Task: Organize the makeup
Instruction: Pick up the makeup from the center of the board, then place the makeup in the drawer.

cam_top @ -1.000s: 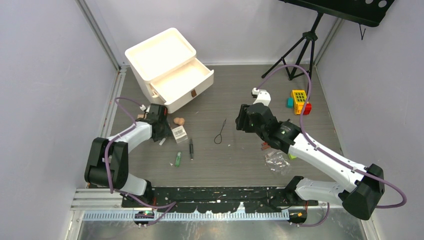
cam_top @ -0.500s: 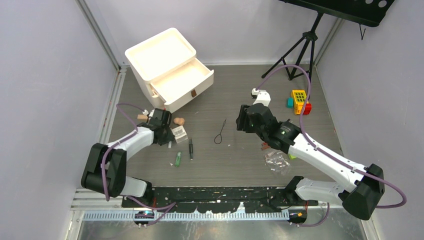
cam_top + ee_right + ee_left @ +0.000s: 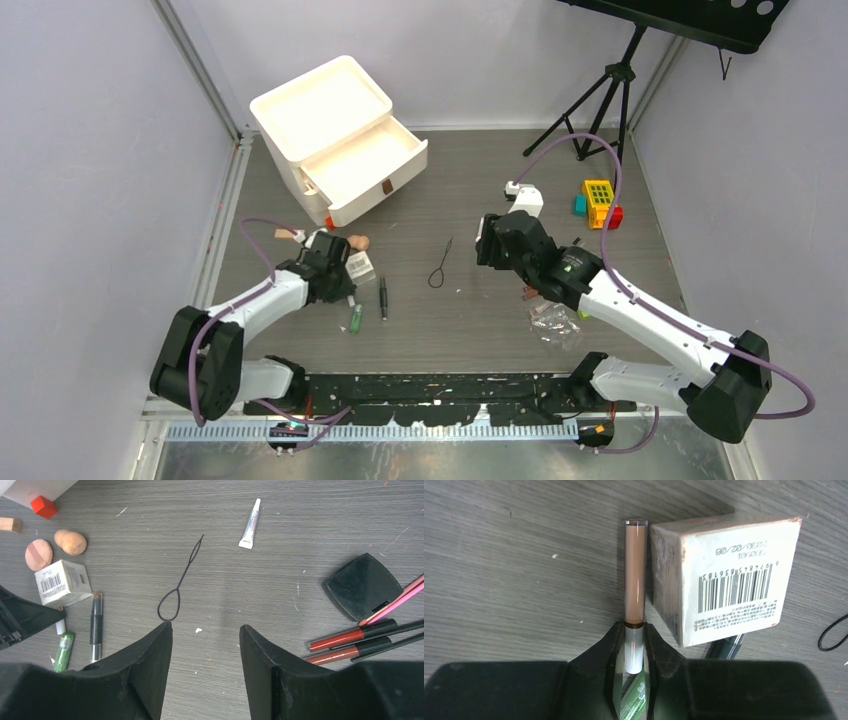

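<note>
at the left gripper (image 3: 634, 632): jaws pinched onto the silver cap of a tan tube (image 3: 635, 570), one finger on each side; the tube lies flat on the table (image 3: 480, 170) and points away from the wrist
barcoded box (image 3: 729, 575): just right of the tan tube, barcode face up; touching it or a hair apart, cannot tell which
green tube (image 3: 634, 702): lying under the left fingers, just past the capped end of the tan tube
dark stick (image 3: 96, 625): flat on the table just beside the green tube, below the barcoded box in the right wrist view
peach sponge (image 3: 70, 541): beyond the barcoded box, just beside the round puff (image 3: 39, 554)
right gripper (image 3: 205, 630): jaws well apart with nothing between them, hanging over bare table near the middle
black wire loop (image 3: 181, 580): on the table just beyond the right fingers, loop end nearest them
white tube (image 3: 250, 525): farther out than the loop, lying alone
black compact (image 3: 362, 586): closed and flat, to the right in the right wrist view
red lip gloss tubes and thin black sticks: bunched just beside the compact; a pink stick crosses its corner
white drawer unit (image 3: 335, 130): far left of the table, lower drawer pulled open, a red cube (image 3: 44, 506) at its foot
toy blocks (image 3: 598, 202): far right, well apart from the makeup
</note>
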Motion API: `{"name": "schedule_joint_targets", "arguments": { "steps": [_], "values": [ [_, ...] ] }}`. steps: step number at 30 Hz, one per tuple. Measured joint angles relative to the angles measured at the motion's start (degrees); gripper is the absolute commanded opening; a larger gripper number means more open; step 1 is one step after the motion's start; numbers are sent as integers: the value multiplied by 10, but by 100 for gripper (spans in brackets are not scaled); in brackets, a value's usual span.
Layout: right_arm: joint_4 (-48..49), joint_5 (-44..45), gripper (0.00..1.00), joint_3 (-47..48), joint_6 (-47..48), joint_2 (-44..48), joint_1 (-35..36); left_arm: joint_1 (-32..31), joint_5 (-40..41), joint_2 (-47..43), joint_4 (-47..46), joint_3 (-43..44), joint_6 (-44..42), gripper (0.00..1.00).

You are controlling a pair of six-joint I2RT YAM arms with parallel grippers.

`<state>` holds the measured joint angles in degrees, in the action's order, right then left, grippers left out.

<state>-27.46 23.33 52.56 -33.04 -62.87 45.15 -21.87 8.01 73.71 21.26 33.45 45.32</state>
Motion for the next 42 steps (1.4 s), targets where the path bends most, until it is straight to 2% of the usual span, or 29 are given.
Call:
{"name": "schedule_joint_targets", "arguments": {
  "steps": [6,11,17,23,27,33,42],
  "values": [
    [-1,1,57,-1,0,5,0,-3,-5,-44,60,-12,8,3],
    [-1,1,57,-1,0,7,0,-4,14,-159,167,-3,8,1],
    [-1,0,57,-1,0,7,0,-6,50,-269,273,73,10,0],
    [-3,-2,57,-1,0,11,0,-6,75,-293,347,172,9,0],
    [-10,-2,57,-1,0,26,0,-6,97,-274,372,279,-20,0],
    [-18,-2,57,-1,0,56,0,-6,82,-160,350,446,-127,0],
    [-56,1,57,-5,0,101,0,-7,8,31,258,547,-307,0]
  ]
}}
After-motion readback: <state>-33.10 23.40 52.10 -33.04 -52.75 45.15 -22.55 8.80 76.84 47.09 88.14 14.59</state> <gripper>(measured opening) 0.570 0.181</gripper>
